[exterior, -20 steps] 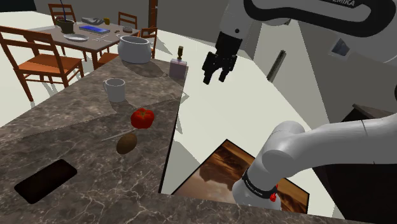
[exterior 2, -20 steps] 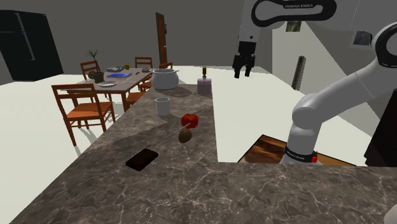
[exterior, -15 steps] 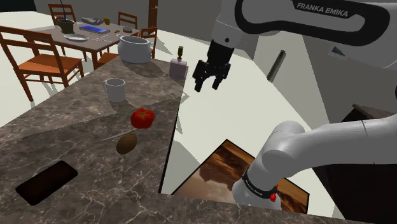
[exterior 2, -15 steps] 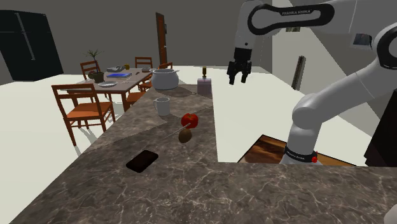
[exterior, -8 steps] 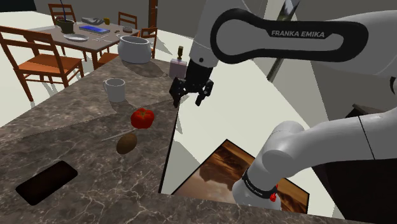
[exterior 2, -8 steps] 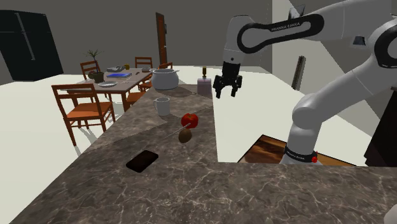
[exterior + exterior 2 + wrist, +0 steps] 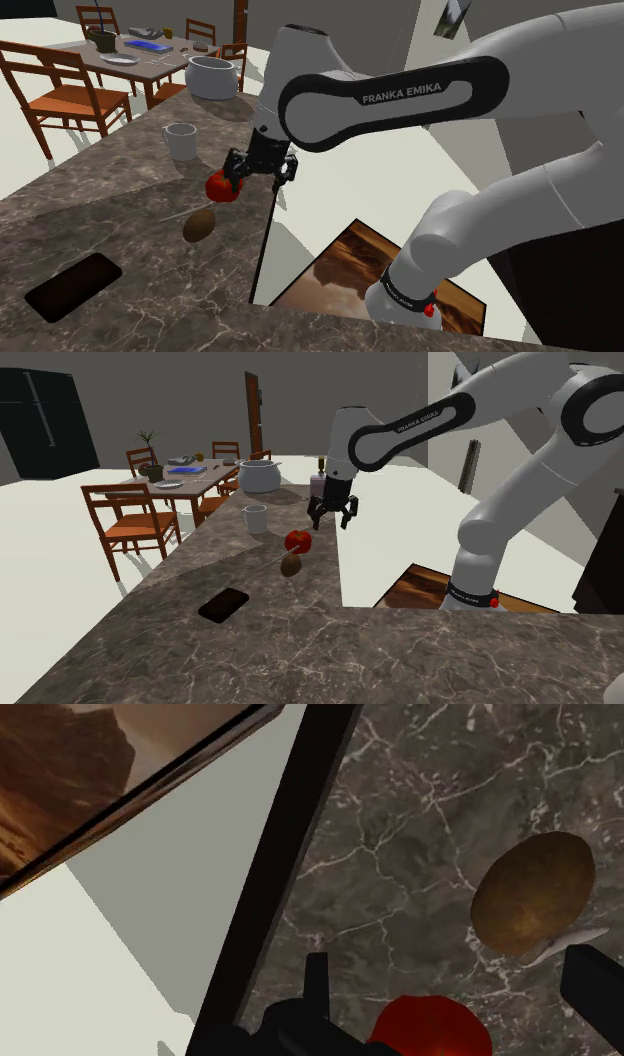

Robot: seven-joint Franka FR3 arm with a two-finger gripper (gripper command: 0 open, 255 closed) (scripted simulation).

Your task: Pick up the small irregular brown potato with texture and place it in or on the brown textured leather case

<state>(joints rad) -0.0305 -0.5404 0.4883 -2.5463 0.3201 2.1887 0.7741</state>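
Beyond our claw (image 7: 259, 181), off to 1 side, lies the potato (image 7: 199, 224), long axis slanted; we hover wide open, empty, above the tomato (image 7: 222, 187).

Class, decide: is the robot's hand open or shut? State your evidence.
Open. In the wrist view the two black fingers of the hand stand apart, with gaps either side of the red tomato between them.

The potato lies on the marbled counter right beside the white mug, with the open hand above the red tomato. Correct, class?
No: the potato lies right beside the red tomato; the white mug stands apart, beyond the tomato, as the shoulder view shows. The rest holds: marbled counter, open hand above the tomato.
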